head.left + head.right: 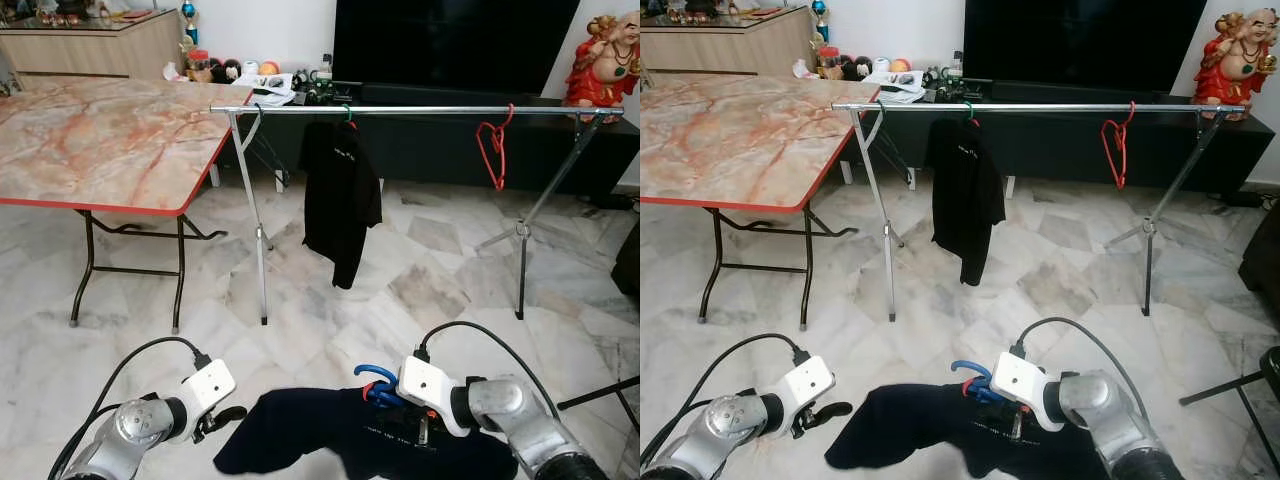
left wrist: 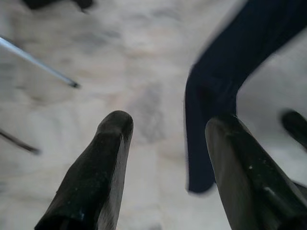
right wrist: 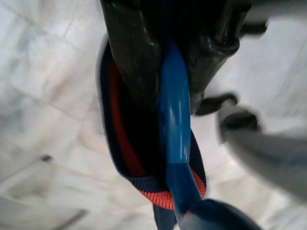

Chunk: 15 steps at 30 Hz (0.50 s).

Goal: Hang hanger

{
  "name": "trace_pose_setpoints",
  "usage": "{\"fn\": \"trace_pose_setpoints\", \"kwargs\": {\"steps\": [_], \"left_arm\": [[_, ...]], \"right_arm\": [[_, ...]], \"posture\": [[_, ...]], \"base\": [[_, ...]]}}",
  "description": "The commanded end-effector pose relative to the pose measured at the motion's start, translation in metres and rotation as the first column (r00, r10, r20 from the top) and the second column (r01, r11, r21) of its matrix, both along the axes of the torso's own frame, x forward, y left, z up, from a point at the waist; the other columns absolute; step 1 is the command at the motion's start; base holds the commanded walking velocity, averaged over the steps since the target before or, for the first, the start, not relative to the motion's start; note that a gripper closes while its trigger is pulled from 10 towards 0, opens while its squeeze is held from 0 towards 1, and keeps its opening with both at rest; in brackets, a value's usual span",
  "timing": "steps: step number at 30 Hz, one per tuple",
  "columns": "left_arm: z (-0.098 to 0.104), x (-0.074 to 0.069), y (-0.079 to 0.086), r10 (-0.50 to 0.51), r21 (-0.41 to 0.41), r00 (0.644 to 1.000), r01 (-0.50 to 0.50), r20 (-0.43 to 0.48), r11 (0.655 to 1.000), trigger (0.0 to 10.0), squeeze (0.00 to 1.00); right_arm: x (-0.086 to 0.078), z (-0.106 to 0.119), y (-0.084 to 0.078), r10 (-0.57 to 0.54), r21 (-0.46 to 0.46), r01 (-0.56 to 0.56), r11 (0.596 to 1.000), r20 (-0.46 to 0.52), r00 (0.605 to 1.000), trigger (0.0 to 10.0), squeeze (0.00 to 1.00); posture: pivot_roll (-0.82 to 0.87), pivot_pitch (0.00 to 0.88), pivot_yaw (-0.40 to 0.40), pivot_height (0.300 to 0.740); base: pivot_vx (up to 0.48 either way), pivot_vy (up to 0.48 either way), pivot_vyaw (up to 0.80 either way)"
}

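A blue hanger (image 1: 373,381) carries a dark navy shirt (image 1: 340,430) low in front of me. My right gripper (image 1: 392,396) is shut on the hanger's neck (image 3: 173,115), just below its hook, with the shirt's red-lined collar (image 3: 158,194) around it. My left gripper (image 1: 228,417) stands open beside the shirt's left sleeve (image 2: 211,120), touching nothing. Ahead stands a metal clothes rail (image 1: 420,109). On it hang a black shirt (image 1: 340,195) on a green hanger and an empty red hanger (image 1: 493,148).
A marble-topped folding table (image 1: 100,140) stands on the left, close to the rail's left leg (image 1: 255,225). Behind the rail are a low black TV cabinet (image 1: 450,140) and a red statue (image 1: 603,55). A black stand leg (image 1: 600,392) shows at the right edge.
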State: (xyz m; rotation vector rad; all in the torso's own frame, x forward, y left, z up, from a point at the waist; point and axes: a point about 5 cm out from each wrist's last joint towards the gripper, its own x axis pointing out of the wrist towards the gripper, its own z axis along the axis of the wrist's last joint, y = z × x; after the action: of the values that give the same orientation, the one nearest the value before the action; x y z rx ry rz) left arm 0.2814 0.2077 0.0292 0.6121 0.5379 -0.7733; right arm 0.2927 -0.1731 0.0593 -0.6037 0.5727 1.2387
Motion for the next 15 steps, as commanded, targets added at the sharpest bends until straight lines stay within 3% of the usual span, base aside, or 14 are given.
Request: {"fn": "trace_pose_setpoints", "kwargs": {"steps": [1,6,15], "left_arm": [[0.002,0.001,0.001,-0.024,0.017,0.999,0.025,-0.041,1.000,10.0,0.00],[-0.003,-0.002,0.012,0.021,0.037,0.993,-0.017,-0.114,0.999,10.0,0.00],[-0.008,-0.011,0.010,0.023,-0.005,0.983,-0.024,-0.180,1.000,10.0,0.00]], "right_arm": [[0.003,0.013,0.004,0.062,0.009,-0.063,0.998,0.037,0.997,10.0,0.00],[0.002,0.032,0.013,0.174,0.024,-0.176,0.984,0.055,0.983,10.0,0.00],[0.004,0.042,0.013,0.192,0.010,-0.194,0.981,0.080,0.978,10.0,0.00]], "posture": [[0.18,0.000,-0.052,0.740],[0.17,0.000,-0.066,0.740],[0.16,0.000,-0.072,0.740]], "base": [[0.000,0.000,0.00],[0.000,0.000,0.00],[0.000,0.000,0.00]]}}
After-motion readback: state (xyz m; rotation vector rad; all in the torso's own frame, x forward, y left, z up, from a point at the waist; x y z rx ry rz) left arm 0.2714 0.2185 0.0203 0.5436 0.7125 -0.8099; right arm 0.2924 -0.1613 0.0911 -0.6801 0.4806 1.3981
